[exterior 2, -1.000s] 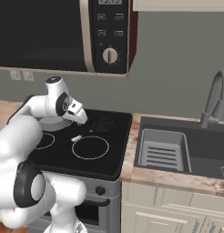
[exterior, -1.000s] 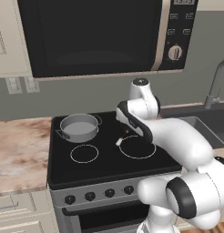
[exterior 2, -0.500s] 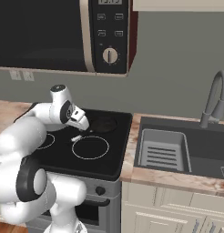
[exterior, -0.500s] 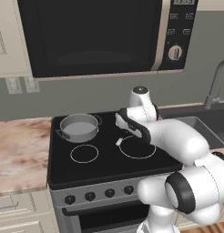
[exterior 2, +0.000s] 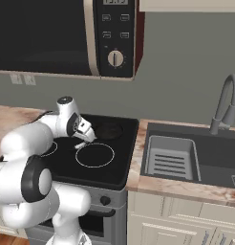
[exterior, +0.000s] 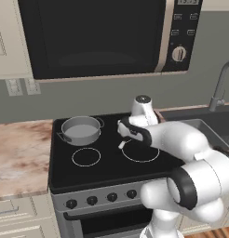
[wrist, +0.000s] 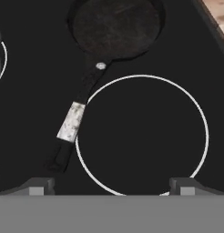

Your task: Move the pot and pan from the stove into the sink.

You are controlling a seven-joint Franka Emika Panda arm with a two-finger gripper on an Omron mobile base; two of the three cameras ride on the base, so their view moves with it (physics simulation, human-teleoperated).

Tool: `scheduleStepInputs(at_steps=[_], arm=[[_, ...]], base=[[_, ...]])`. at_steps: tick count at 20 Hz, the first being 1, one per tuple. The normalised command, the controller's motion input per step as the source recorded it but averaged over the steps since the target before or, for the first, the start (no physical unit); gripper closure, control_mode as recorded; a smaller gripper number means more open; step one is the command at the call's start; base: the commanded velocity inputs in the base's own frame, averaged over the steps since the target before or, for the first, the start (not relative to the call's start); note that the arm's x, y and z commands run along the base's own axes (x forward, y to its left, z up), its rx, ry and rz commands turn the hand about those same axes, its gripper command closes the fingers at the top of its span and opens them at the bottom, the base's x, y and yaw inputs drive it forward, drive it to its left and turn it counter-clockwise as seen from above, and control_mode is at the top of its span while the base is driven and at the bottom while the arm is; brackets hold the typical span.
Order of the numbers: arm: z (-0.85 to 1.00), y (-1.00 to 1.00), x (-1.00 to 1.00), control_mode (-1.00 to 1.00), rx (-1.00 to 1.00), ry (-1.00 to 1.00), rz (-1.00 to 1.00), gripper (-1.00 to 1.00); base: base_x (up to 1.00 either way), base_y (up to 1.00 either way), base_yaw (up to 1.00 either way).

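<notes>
Beside the sink [exterior 2: 196,158] stands the stove [exterior: 102,162], both vessels on it and neither moved yet. At its back left sits the pot [exterior: 80,130]; the pan [wrist: 114,28] lies at the back right, handle slanting toward the front ring. Over that ring hangs the gripper [wrist: 111,186], jaws spread wide and empty. The handle lies off to one side of the fingertips, so closing from here would likely catch nothing, or nudge the thin handle and spin the pan.
</notes>
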Motion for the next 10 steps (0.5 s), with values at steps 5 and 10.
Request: scheduleStepInputs(at_steps=[5, 10], arm=[[-0.31, 0.11, 0.11, -1.00, 0.01, -0.01, 0.00, -1.00], [-0.29, 0.20, 0.02, -1.00, 0.00, -0.02, 0.00, -1.00]], base=[[0.00, 0.00, 0.00], [0.00, 0.00, 0.00]])
